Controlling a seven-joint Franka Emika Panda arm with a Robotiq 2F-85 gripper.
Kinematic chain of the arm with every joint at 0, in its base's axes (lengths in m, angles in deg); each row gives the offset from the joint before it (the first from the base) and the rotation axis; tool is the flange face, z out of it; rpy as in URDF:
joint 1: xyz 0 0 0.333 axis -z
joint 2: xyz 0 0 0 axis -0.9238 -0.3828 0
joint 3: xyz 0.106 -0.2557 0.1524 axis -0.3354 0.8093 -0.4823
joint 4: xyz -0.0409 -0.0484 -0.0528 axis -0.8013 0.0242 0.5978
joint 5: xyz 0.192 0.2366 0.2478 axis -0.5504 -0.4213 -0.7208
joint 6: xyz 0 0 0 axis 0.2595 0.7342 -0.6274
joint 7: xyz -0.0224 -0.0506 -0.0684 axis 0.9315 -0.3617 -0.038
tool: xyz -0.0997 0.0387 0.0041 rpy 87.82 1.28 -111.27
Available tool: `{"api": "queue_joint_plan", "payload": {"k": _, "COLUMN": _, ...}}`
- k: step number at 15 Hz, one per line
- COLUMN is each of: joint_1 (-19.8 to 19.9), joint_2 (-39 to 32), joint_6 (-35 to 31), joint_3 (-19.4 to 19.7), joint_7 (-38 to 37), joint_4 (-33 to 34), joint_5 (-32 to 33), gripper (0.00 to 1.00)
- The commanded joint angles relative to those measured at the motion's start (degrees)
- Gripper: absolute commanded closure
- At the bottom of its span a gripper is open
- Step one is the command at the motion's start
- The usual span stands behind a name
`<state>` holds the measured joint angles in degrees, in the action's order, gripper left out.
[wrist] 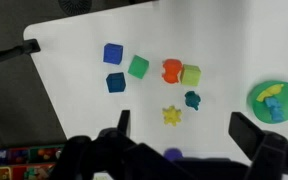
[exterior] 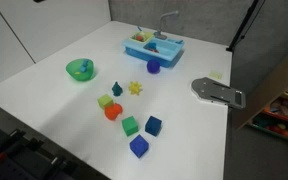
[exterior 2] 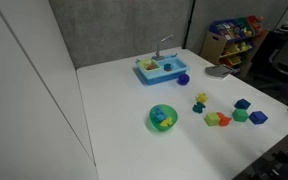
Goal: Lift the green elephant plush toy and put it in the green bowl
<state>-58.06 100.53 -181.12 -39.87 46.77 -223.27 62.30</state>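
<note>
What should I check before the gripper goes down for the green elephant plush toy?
1. Gripper open: ok, jaws wide apart.
2. Green elephant plush toy free to grasp: ok, apart from the yellow star and the yellow-green block.
3. Toy between the fingers: not yet; in the wrist view it sits ahead of the fingertips.
4. Green bowl has room: cannot tell; small blue and yellow pieces lie inside.
5. Path from toy to bowl: ok, nothing between them in an exterior view.

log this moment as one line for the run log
stage: pre-grasp | gripper: open, empty, above table | elephant: on table beside star | bowl: elephant not in it
</note>
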Motion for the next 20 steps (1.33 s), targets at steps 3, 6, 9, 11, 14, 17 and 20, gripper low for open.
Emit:
{"api": "queue_joint_plan", "payload": {"k": 3, "joint_1": -0.50, "joint_2": -0.02, "joint_6": 0.20, "joint_3": 0.41, "joint_7": -0.24, "joint_4": 0.15, "joint_5": 0.28, "gripper": 0.00}}
{"api": "queue_joint_plan", "payload": {"k": 6, "joint_1": -0.78, "joint_2": -1.42, "joint_6": 0.88, "joint_3": 0.35, "joint_7": -0.31, "joint_4": 1.62, "joint_5": -0.18, "gripper": 0.00}}
{"api": "queue_joint_plan", "payload": {"k": 9, "joint_1": -1.24, "joint_2": -2.86, "joint_6": 0.73, "joint_3": 0.14, "joint_7": -0.61, "joint_4": 3.12, "joint_5": -0.52, "gripper": 0.00}}
{"api": "queue_joint_plan", "payload": {"k": 11, "joint_1": -1.72, "joint_2": -4.21, "joint_6": 0.76, "joint_3": -0.13, "joint_7": -0.64, "joint_4": 4.30, "joint_5": -0.58, "gripper": 0.00}}
{"api": "queue_joint_plan", "payload": {"k": 14, "joint_1": -2.80, "joint_2": -7.12, "joint_6": 1.08, "joint_3": -0.17, "joint_7": -0.09, "joint_4": 6.54, "joint_5": -0.97, "gripper": 0.00}}
{"api": "queue_joint_plan", "payload": {"k": 17, "joint_1": -3.70, "joint_2": -11.13, "joint_6": 0.56, "joint_3": -0.30, "joint_7": 0.00, "joint_4": 9.12, "joint_5": -0.87, "gripper": 0.00}}
{"api": "queue_joint_plan", "payload": {"k": 20, "joint_1": -4.56, "joint_2": -15.91, "joint_6": -0.12, "joint_3": -0.25, "joint_7": 0.32, "joint_4": 12.07, "joint_5": -1.14, "gripper": 0.00}}
